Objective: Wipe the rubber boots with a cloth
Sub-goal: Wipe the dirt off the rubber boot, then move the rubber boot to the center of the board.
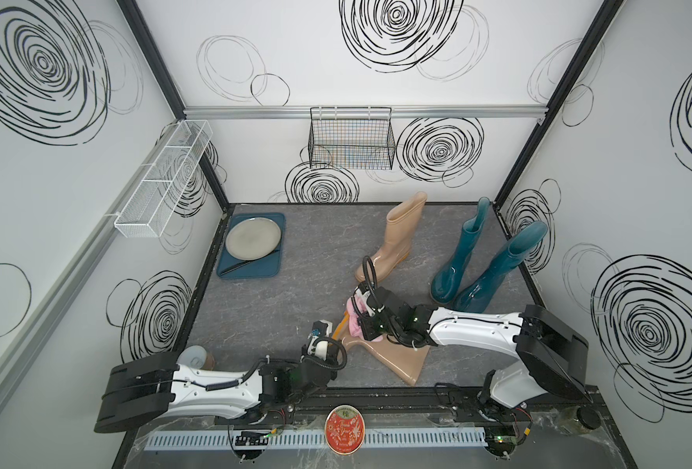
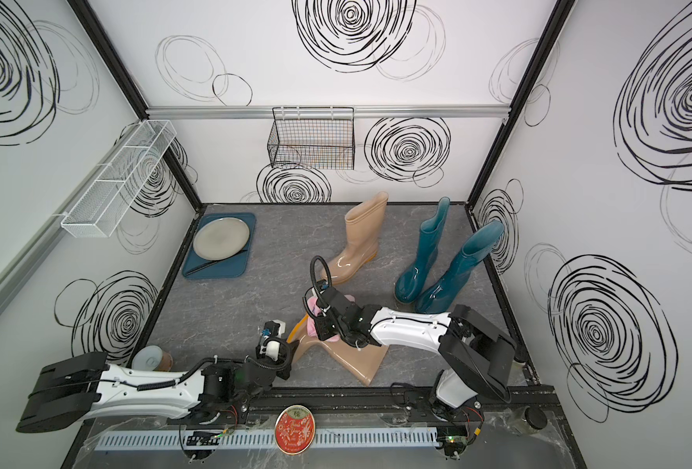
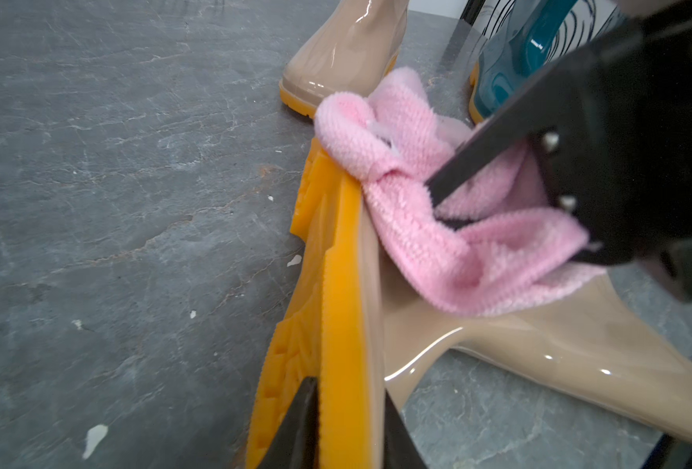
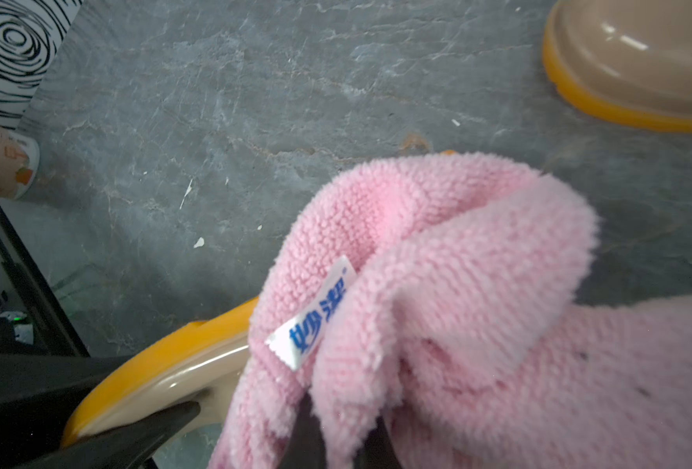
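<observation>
Three boots (image 1: pixel 456 260) are standing, one tan boot (image 1: pixel 401 361) is lying. Right end effector (image 3: pixel 444 209) is clenching the one cloth (image 4: pixel 458 284). Left end effector (image 3: pixel 346 434) is straddling the sole, grip unclear.

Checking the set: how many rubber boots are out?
4. The rear teal boot and front teal boot stand by the right wall; the standing beige boot is mid-table; the lying beige boot is under the pink cloth.
</observation>
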